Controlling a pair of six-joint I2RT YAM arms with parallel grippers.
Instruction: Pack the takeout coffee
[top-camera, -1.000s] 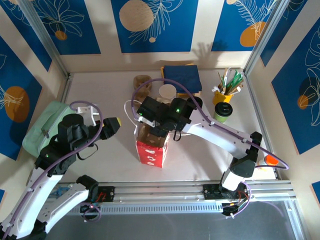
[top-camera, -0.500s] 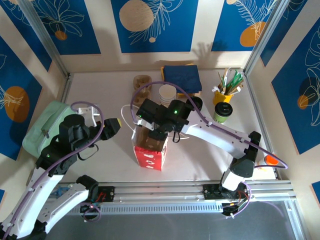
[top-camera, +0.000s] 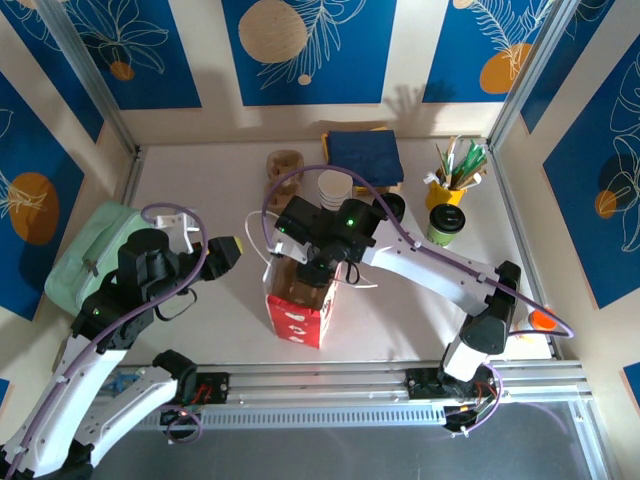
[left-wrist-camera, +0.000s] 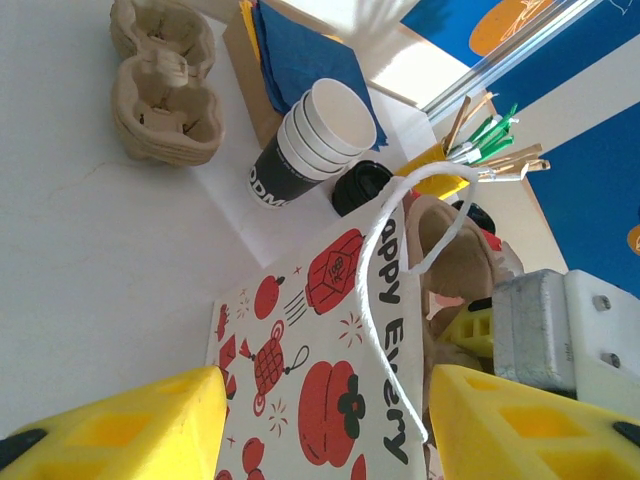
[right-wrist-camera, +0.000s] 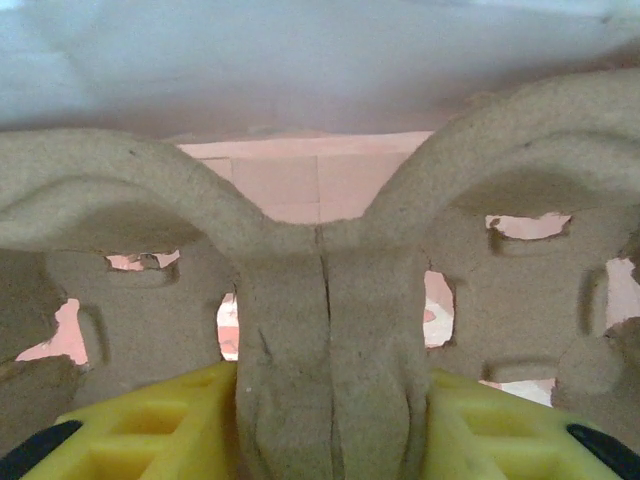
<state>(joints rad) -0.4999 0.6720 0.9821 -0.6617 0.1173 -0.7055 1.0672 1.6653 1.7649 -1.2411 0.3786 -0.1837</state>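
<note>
The takeout coffee (top-camera: 445, 222), a green cup with a black lid, stands at the right rear of the table, apart from both grippers. My right gripper (top-camera: 318, 264) reaches into the open top of a red-and-white paper bag (top-camera: 298, 315). In the right wrist view it (right-wrist-camera: 330, 425) is shut on the middle ridge of a brown pulp cup carrier (right-wrist-camera: 325, 300) inside the bag. My left gripper (top-camera: 228, 254) hangs open just left of the bag. Seen from its wrist, its yellow fingers frame the bag's printed side (left-wrist-camera: 320, 360) without touching it.
Behind the bag stand a stack of lidless cups (top-camera: 335, 187), a stack of pulp carriers (top-camera: 285, 165) and blue napkins (top-camera: 365, 155). A yellow cup of sticks and straws (top-camera: 447, 185) is beside the coffee. A green pouch (top-camera: 90, 250) lies at the left edge.
The right gripper has sunk a little deeper into the bag with the carrier, and the bag has shifted slightly toward the near edge. The left arm has barely moved.
</note>
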